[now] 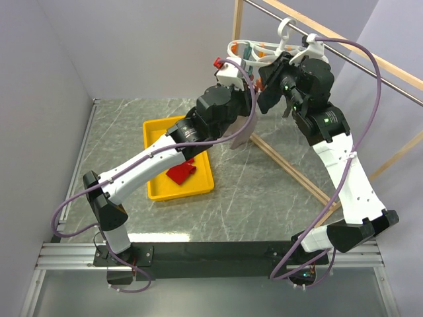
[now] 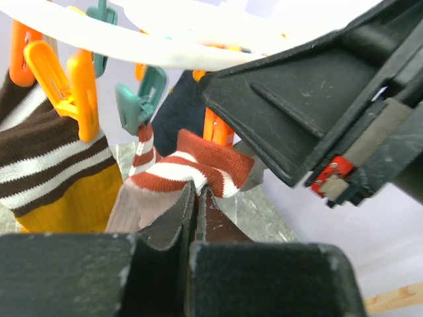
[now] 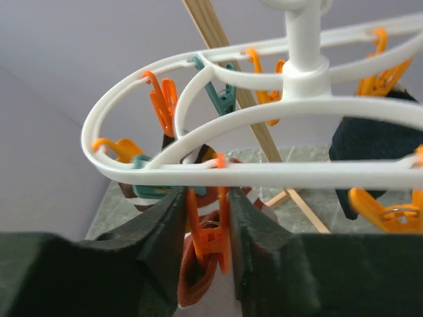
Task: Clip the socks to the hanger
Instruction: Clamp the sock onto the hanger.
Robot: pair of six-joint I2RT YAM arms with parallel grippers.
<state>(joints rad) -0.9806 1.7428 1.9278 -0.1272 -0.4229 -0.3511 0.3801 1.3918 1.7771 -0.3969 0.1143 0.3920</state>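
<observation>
While the left claw [image 2: 196, 193] pinches a rust-striped sock [image 2: 205, 162] by its cuff just under the white hanger [image 3: 277, 175], the right claw [image 3: 206, 198] grips an orange clip [image 3: 210, 238] dangling from its outer ring.

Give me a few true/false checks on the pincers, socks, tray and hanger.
1. Left pincer is shut on a striped sock cuff. True.
2. The tray holds nothing. False: a red sock lies in it.
3. Right pincer has its fingers either side of an orange clip. True.
4. The hanger lies flat on the table. False: it hangs up at the frame.
5. The mustard sock hangs from a teal clip. False: the left clip holding it is orange.
</observation>
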